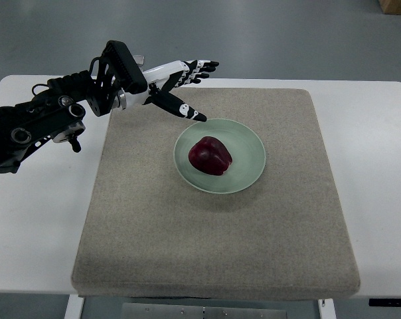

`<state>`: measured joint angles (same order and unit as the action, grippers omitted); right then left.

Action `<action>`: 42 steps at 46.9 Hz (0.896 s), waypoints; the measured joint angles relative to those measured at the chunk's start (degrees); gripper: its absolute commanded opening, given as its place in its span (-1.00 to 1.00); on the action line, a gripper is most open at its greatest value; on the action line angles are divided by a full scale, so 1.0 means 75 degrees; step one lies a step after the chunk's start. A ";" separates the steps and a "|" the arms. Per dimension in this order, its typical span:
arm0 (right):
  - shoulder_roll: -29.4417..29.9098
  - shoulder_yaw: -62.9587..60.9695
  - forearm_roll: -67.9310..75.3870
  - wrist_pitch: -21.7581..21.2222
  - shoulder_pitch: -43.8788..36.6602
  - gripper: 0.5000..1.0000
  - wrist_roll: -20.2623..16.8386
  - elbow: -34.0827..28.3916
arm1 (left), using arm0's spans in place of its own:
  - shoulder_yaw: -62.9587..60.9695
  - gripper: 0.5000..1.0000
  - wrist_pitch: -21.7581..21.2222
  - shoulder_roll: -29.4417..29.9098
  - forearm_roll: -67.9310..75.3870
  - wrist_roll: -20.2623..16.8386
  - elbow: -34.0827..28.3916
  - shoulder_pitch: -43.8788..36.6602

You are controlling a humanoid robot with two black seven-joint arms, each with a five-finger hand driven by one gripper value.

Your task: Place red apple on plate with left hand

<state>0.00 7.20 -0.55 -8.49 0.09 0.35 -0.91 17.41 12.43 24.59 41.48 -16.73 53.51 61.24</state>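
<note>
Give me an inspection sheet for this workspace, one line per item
Surface: white table carrying a beige mat.
Job's things: red apple resting inside the pale green plate, which sits on the mat.
Clutter: nothing seen.
Robot hands: left robot hand open, fingers extended, holding nothing, above the mat's far left part beside the plate; right not in view.
Cables: black wiring along the left arm.
Surroundings: grey floor; a brown box corner at top right.
</note>
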 measured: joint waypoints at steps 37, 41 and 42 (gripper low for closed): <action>0.0000 0.0000 -0.0005 -0.0003 0.0000 0.86 0.0000 0.0000 | 0.1668 0.99 0.2327 0.1245 -0.7953 0.3223 -0.1963 -0.0564; 0.0000 0.0000 -0.0008 -0.0004 -0.0001 0.86 0.0000 -0.0001 | 0.1772 0.99 0.2431 0.1245 -0.8204 0.3499 -0.1975 -0.0732; 0.0000 0.0001 -0.0008 -0.0003 0.0000 0.86 0.0000 -0.0001 | 0.1786 0.99 0.2454 0.1245 -0.8231 0.3532 -0.1975 -0.0762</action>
<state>0.00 7.21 -0.61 -8.52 0.09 0.35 -0.91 30.80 30.83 33.93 -20.25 9.76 38.69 55.52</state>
